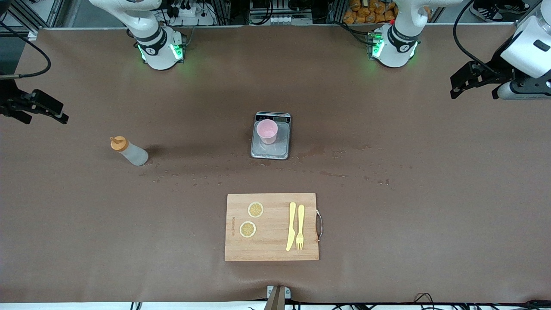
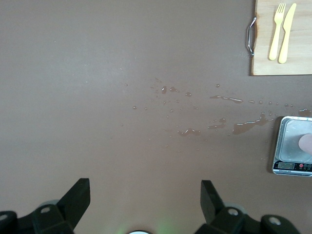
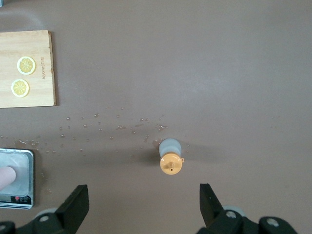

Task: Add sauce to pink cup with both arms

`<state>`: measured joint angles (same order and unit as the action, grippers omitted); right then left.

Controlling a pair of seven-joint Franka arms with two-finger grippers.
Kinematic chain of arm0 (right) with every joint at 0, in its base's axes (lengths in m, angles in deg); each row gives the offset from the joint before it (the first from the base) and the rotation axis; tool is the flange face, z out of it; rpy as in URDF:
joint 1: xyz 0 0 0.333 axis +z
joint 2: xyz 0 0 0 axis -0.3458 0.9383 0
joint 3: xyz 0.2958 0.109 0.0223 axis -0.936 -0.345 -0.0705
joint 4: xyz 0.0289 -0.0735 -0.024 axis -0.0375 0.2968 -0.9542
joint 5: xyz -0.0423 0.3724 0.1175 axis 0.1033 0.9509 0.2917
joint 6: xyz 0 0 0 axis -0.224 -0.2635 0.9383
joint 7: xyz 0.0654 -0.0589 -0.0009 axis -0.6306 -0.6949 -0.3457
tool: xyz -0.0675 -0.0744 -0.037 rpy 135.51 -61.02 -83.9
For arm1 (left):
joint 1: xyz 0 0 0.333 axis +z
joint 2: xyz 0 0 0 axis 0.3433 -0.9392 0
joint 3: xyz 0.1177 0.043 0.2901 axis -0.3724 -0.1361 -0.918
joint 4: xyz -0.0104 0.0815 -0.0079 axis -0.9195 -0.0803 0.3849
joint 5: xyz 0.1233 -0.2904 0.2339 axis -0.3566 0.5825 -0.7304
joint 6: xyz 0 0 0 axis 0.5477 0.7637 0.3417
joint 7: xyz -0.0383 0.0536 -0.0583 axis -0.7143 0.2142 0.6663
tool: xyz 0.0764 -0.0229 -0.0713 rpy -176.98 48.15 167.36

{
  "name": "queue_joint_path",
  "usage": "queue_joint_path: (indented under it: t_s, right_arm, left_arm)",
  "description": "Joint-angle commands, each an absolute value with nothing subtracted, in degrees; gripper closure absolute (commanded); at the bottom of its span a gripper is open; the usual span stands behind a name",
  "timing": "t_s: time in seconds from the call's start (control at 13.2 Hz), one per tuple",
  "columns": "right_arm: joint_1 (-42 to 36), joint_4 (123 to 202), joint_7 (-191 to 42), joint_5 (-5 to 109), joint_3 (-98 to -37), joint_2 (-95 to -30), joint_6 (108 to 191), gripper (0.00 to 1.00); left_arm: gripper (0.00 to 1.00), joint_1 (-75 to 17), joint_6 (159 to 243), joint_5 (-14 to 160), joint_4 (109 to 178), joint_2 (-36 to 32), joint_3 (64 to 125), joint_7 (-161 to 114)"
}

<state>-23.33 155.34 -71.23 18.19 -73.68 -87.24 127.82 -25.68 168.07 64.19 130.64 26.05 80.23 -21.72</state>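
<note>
The sauce bottle (image 1: pixel 129 150), whitish with an orange cap, stands upright on the brown table toward the right arm's end; the right wrist view looks down on the sauce bottle (image 3: pixel 171 158). The pink cup (image 1: pixel 267 131) stands on a grey scale (image 1: pixel 271 148) at mid-table, and its edge, the pink cup (image 2: pixel 307 144), also shows in the left wrist view. My right gripper (image 1: pixel 56 112) hangs open and empty above the table at its own end, apart from the bottle. My left gripper (image 1: pixel 458 86) hangs open and empty above its end, well away from the cup.
A wooden cutting board (image 1: pixel 271 227) lies nearer the front camera than the scale, carrying two lemon slices (image 1: pixel 252 219) and a yellow knife and fork (image 1: pixel 295 226). Wet droplets and smears (image 1: pixel 327 172) are scattered on the table between scale and board.
</note>
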Motion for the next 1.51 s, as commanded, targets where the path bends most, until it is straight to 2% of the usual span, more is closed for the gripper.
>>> queue_joint_path:
  t_s: [0.0,0.3,1.44]
  right_arm:
    - [-22.96,156.90,-73.20,16.94,-73.50,-88.77,129.07,0.00]
    - [-20.94,155.05,-75.65,12.47,-73.67,-87.89,131.69,0.00]
    - [-21.64,155.05,-77.68,12.63,-73.59,-87.28,132.05,0.00]
  left_arm:
    - [0.00,-25.26,167.78,65.37,130.97,27.05,80.41,-20.65]
    - [0.00,-25.26,167.78,65.37,130.89,27.05,80.50,-20.65]
    - [0.00,-25.17,167.78,65.37,130.97,26.79,80.41,-20.74]
